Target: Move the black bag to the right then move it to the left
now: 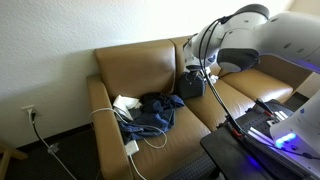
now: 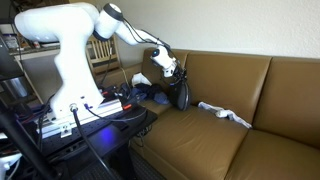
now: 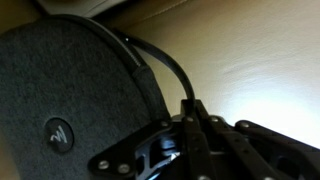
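The black bag hangs upright over the middle of the tan couch, close to the backrest; it also shows in an exterior view. My gripper is directly above it, shut on the bag's thin black strap. The wrist view is filled at left by the bag's rounded dark face with a small pale logo. My gripper pinches the strap where it comes in. Whether the bag's base rests on the seat cannot be told.
A dark blue garment and a white cable with charger lie on the couch seat beside the bag. A white cloth lies on the seat on the bag's other side. A stand with electronics and cables is in front of the couch.
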You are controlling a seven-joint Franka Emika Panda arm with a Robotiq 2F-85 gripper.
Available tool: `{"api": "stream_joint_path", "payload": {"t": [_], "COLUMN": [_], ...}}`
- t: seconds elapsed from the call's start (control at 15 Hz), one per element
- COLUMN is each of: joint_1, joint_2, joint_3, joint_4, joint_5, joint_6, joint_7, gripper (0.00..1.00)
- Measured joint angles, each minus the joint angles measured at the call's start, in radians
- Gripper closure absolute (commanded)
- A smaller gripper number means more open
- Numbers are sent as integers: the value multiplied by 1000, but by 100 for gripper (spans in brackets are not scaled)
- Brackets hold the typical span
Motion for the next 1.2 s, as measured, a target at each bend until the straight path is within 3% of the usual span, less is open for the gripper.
{"api": "stream_joint_path", "payload": {"t": [0.2,0.4,0.47,0.53,0.8,1.0,1.2], "joint_1": [17,5,3,0,-48,-133,-181], "joint_2": [96,98,98,98,74,-6,-38], "joint_3": [-57,-57,-54,-50,31,120,156], "joint_4": [78,111,118,125,150,159,159], "joint_5": [-1,-1,-1,-1,-16,-104,-140], "joint_6": [33,96,108,115,116,106,79], "joint_7": [146,183,187,188,152,126,133], "gripper": [99,99,71,69,45,24,2]}}
